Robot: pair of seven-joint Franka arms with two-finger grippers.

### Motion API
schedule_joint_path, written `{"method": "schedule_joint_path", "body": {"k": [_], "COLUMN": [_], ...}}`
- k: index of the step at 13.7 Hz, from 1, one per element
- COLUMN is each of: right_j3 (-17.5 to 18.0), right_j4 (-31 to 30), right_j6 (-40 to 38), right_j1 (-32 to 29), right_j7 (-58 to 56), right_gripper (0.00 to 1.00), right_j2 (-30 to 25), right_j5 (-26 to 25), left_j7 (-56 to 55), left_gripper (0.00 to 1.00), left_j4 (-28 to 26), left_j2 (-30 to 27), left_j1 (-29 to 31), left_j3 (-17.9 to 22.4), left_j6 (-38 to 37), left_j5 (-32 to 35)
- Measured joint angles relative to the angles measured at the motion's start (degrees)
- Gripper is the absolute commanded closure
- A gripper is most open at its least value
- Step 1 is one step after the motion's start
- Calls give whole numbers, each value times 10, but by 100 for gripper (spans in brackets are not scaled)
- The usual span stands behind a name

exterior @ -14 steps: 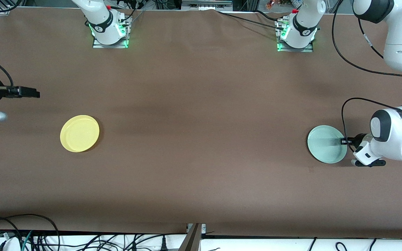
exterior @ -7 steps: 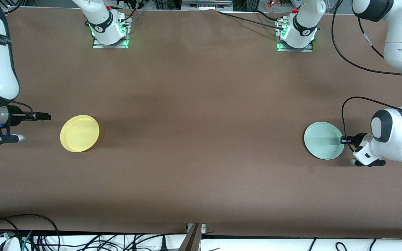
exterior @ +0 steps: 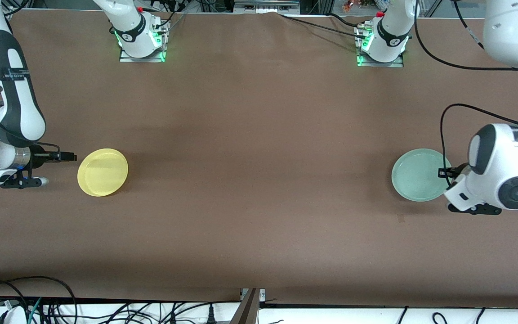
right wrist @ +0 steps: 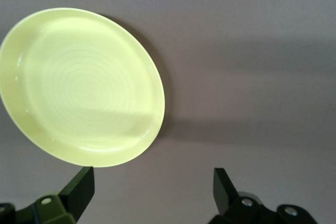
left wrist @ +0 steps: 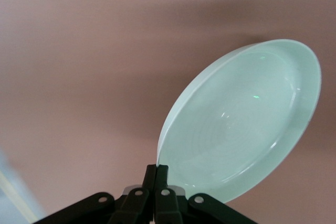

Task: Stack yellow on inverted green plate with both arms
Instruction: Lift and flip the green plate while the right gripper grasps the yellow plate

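While the yellow plate [exterior: 102, 172] is lying flat and rim-up toward the right arm's end of the table, the right gripper [exterior: 68, 156] is hovering just beside its rim with fingers spread wide and holding nothing; in the right wrist view the open fingertips [right wrist: 81, 184] are standing apart from the plate's edge, apparently lining up for a pinch on the rim. Its surface is showing bright and glossy, with faint concentric rings and a shallow raised lip.

Moving across the bare brown table [exterior: 259, 180] to the left arm's end, the green plate [exterior: 418, 174] is being gripped at its rim by the left gripper [exterior: 443, 173], whose fingers are closed tight on the edge. From the left wrist view the plate [left wrist: 247, 124] is tilting up off the cloth, hollow side showing, which suggests the edge grip is there so the wrist can roll it over. It is looking pale mint, smooth and plain.
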Motion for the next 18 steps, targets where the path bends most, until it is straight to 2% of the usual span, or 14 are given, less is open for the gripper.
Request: {"method": "schedule_joint_path", "body": {"k": [4, 7, 12, 16, 17, 18], "right_j3": [0, 0, 0, 2, 2, 2], "right_j4": [-1, -1, -2, -5, -10, -14], "right_j6": [28, 40, 50, 74, 83, 91], "right_j1": [-3, -8, -15, -16, -16, -16], "right_j7": [-6, -19, -28, -32, -36, -41], "right_gripper": [0, 0, 0, 0, 4, 22], "right_j2": [36, 50, 62, 69, 69, 69], "right_j5": [12, 12, 21, 29, 32, 38], "left_j7": [-66, -133, -252, -309, -330, -360], "left_gripper": [100, 100, 100, 100, 100, 100], "left_j4": [59, 72, 71, 70, 70, 69], "left_j2": [-1, 0, 43, 86, 100, 119], "left_j1": [-115, -226, -401, -489, -509, -531], "left_j3": [-1, -1, 0, 1, 1, 1], "left_j6": [-99, -154, -162, -163, -163, -163], "left_j5": [110, 178, 288, 388, 411, 435]}}
